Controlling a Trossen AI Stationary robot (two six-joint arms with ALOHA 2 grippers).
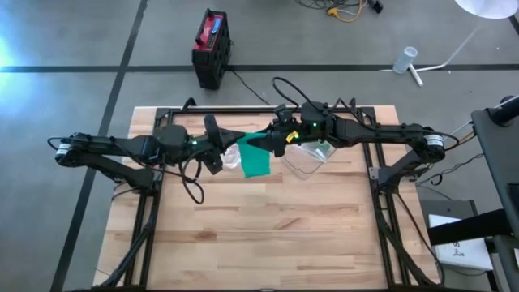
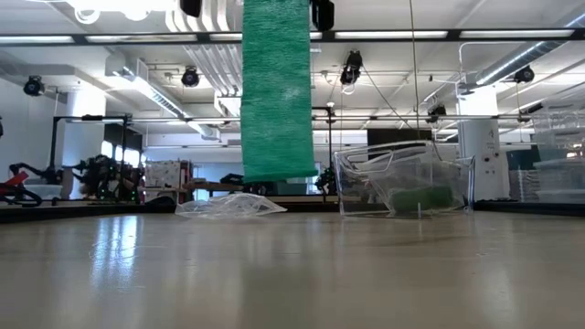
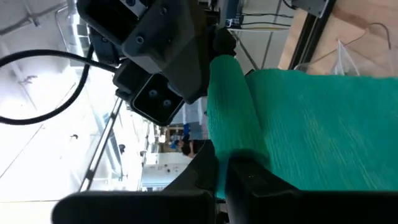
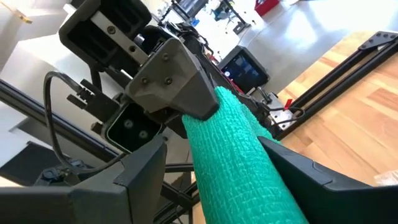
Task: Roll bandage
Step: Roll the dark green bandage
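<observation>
Right now both arms are meeting in the air above the far half of the wooden surface (image 1: 259, 235), with the green bandage (image 1: 258, 156) stretched between them. Its rolled end is sitting up at the grippers while a flat length of it is hanging straight down, ending clear of the wood, as the low view is showing. The left gripper (image 3: 221, 167) is reaching in toward the bandage from the left arm's side, its jaws pressed tight together and pinching the bandage along the edge of the roll. The right gripper (image 4: 214, 168) is coming at the same roll from the opposite side, its dark fingers (image 4: 140, 171) standing apart on either flank of the green roll, straddling it; whether they are actually pressing on it I cannot tell. Just beside the hanging bandage, on the right arm's side, a clear plastic container (image 2: 402, 183) is sitting on the surface with something green inside it. On the bandage's other side, close by, a crumpled clear plastic wrapper (image 2: 230, 206) is lying flat on the wood.
</observation>
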